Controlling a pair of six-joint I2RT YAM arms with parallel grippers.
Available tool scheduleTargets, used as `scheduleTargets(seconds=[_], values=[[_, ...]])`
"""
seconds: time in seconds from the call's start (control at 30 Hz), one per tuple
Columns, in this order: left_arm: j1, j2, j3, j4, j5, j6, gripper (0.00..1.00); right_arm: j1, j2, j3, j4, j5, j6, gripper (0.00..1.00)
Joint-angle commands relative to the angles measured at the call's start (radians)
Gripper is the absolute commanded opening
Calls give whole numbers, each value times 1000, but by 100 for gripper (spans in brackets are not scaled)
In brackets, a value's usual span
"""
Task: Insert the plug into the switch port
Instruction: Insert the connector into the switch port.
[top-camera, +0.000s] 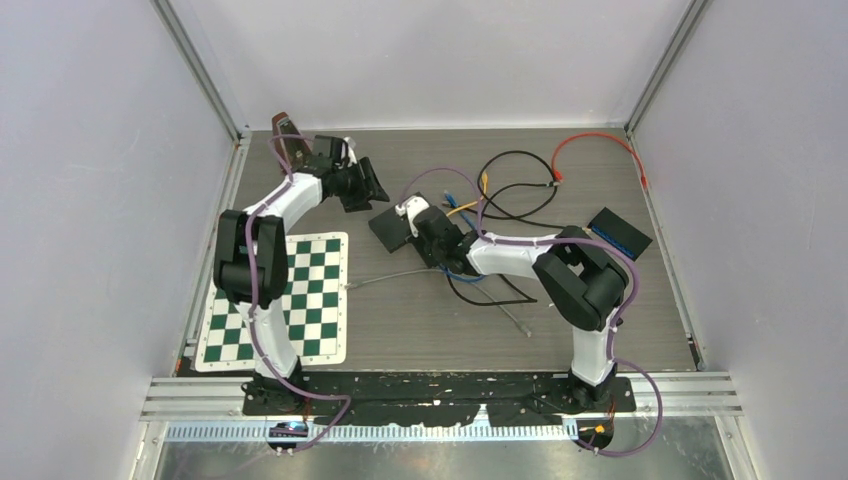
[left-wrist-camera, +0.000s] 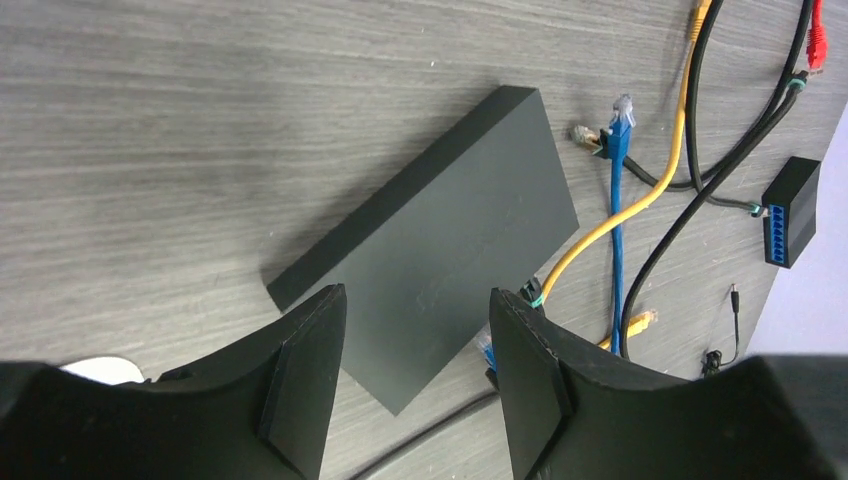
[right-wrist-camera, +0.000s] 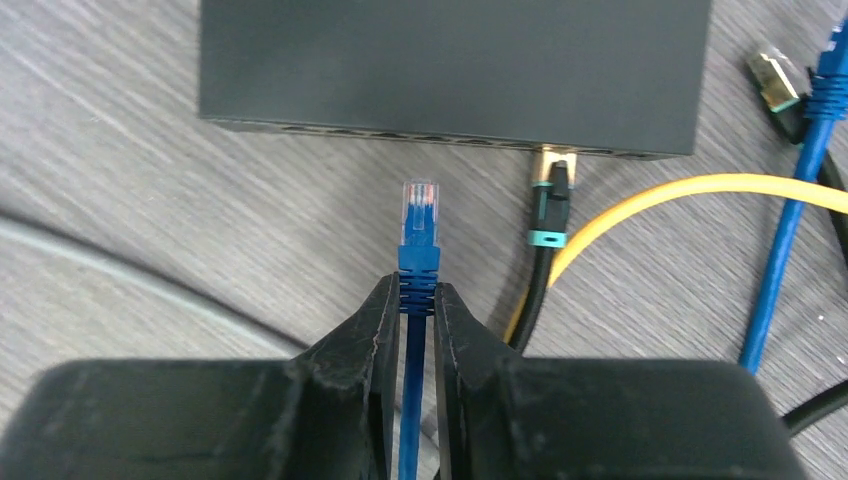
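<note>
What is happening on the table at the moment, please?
The right tool is shut on a blue plug, holding it just short of the black switch, aimed at its port row but not yet inserted. A black cable already sits in one port. The left tool hovers open near the switch, holding nothing.

The table has a grey wood-grain top. 1 green-and-white checkerboard mat lies flat at its near left. Around the middle lies 1 flat black switch, set at an angle. Just beside it a yellow cable, a blue cable and black cables run in loose curves. A red cable arcs at the far right, near a smaller black box with a blue face. A thin grey cable lies between mat and switch.
</note>
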Motion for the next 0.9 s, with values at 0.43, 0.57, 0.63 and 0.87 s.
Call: scheduleTargets(seconds=[0.43, 0.57, 0.63, 0.87], values=[[5, 171, 188, -72, 128, 62, 54, -51, 35, 4, 92, -12, 52, 5], [4, 185, 185, -71, 172, 68, 52, -51, 37, -15, 126, -30, 77, 5], [2, 192, 189, -74, 178, 76, 52, -51, 35, -18, 144, -18, 80, 5], [-11, 224, 203, -73, 239, 109, 48, -51, 35, 11, 143, 42, 83, 5]])
